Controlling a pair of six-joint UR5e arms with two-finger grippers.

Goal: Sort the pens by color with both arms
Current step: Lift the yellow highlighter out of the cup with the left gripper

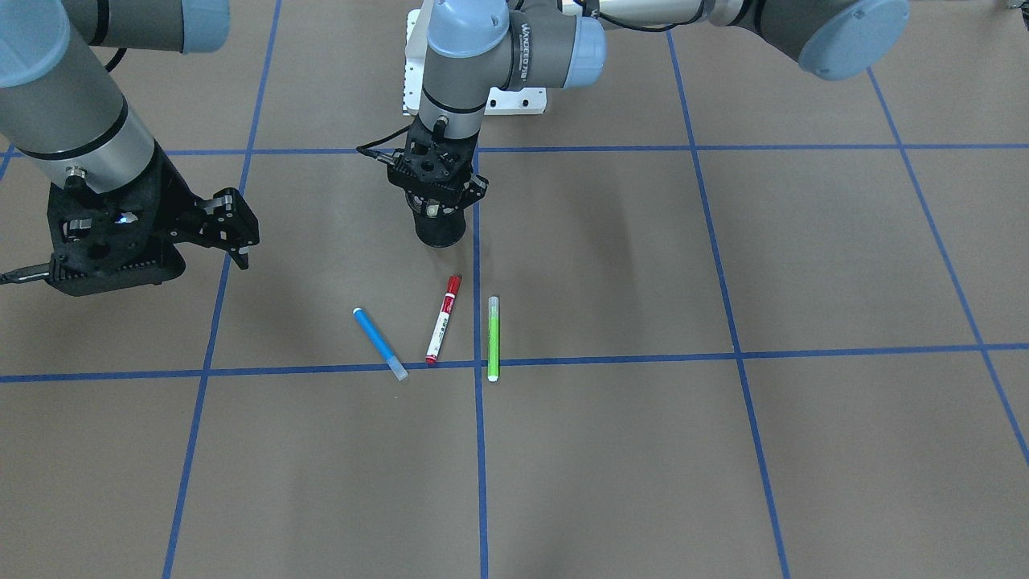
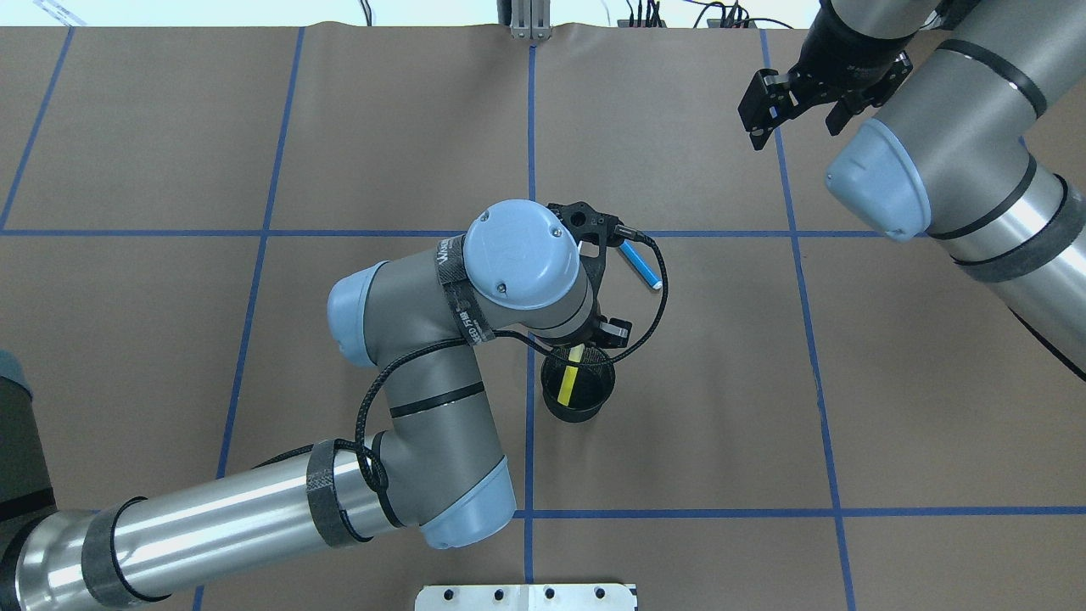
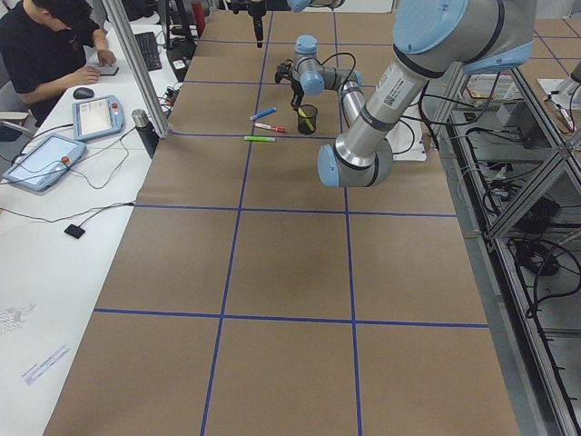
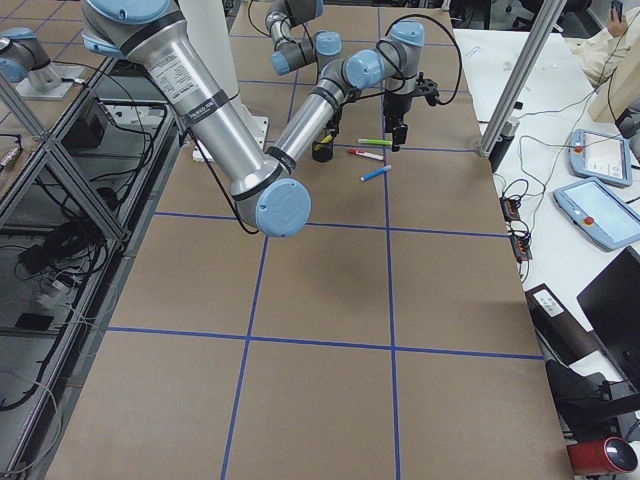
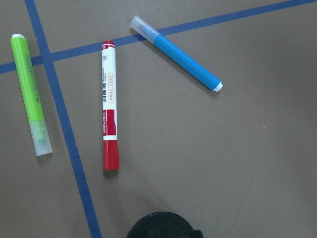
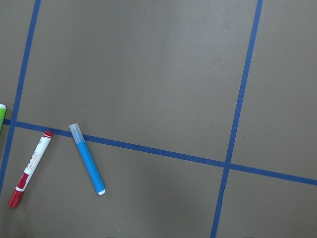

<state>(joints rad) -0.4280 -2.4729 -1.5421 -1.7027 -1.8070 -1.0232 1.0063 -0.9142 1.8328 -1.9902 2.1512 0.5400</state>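
Brown table (image 1: 723, 482): blue pen (image 1: 379, 343), red-capped pen (image 1: 443, 320), lime pen (image 1: 493, 338) flat; yellow pen (image 2: 568, 382) in cup (image 2: 577, 416). Right pincer (image 2: 793, 126) spread; left pincer (image 1: 438, 211) unclear.

One pen (image 2: 569, 379) in cup (image 2: 578, 414); three pens (image 1: 443, 319) beside.

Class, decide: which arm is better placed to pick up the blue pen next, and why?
Probably the right. The right gripper hangs open and empty on the same side as the blue pen. The left gripper is nearer but sits over the black cup, where the yellow pen leans.
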